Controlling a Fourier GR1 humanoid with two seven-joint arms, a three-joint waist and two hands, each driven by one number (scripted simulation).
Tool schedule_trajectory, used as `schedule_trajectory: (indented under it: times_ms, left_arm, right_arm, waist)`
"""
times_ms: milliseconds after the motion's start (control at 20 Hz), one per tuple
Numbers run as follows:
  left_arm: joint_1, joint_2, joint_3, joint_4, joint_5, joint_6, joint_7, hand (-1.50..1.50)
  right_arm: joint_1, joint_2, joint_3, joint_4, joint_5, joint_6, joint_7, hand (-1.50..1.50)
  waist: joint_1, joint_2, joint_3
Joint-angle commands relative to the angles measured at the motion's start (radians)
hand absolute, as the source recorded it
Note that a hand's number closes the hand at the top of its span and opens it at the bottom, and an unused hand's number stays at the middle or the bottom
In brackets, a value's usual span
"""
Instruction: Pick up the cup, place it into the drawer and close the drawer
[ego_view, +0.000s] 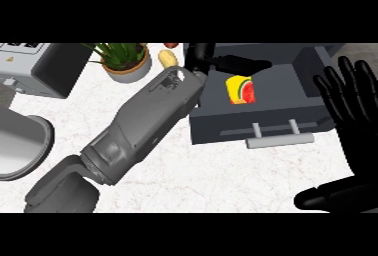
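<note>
The cup (240, 90), yellow with a red and green fruit pattern, lies inside the open dark grey drawer (221, 125) at the upper right of the counter. My left forearm runs diagonally from the lower left up to the drawer's back left corner. My left hand (230, 63) hovers just above the cup with fingers stretched out to the right, not curled round it. My right hand (347, 100) rests open at the right edge, fingers up, beside the drawer. The drawer's silver handle (279, 139) faces me.
A potted plant (125, 60) stands at the back, left of the drawer. A yellow item (166, 58) and a small red one (171, 45) lie beside it. A grey appliance (40, 67) fills the back left corner, and a pale grey cylinder stands at the left edge.
</note>
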Motion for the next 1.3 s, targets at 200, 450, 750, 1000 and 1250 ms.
schedule_trajectory:
  times_ms: [200,450,750,1000,1250]
  left_arm:
    - [0.084,0.014,0.069,-0.142,0.048,-0.088,-0.033,-1.5]
    - [0.153,0.091,0.119,-0.218,0.062,-0.054,-0.02,-1.5]
    - [0.348,0.205,0.132,-0.455,0.07,-0.017,0.035,-1.5]
    - [0.51,0.301,0.134,-0.685,0.07,0.021,0.116,-1.5]
    - [0.708,0.41,0.168,-0.875,0.09,-0.019,0.145,-1.5]
  right_arm:
    - [0.107,-0.031,-0.041,-0.083,-0.078,0.053,0.012,1.5]
    - [0.14,-0.106,-0.007,-0.077,0.005,0.158,-0.022,1.5]
    - [0.166,-0.173,-0.013,-0.132,0.072,0.188,0.01,1.5]
    - [0.155,-0.172,0.049,-0.059,0.226,0.203,-0.056,1.5]
    - [0.153,-0.146,0.094,0.042,0.365,0.163,-0.104,1.5]
  waist:
    - [0.088,-0.026,-0.001]
    - [0.104,-0.029,-0.001]
    - [0.119,-0.035,-0.002]
    - [0.122,-0.03,-0.001]
    - [0.12,-0.026,0.0]
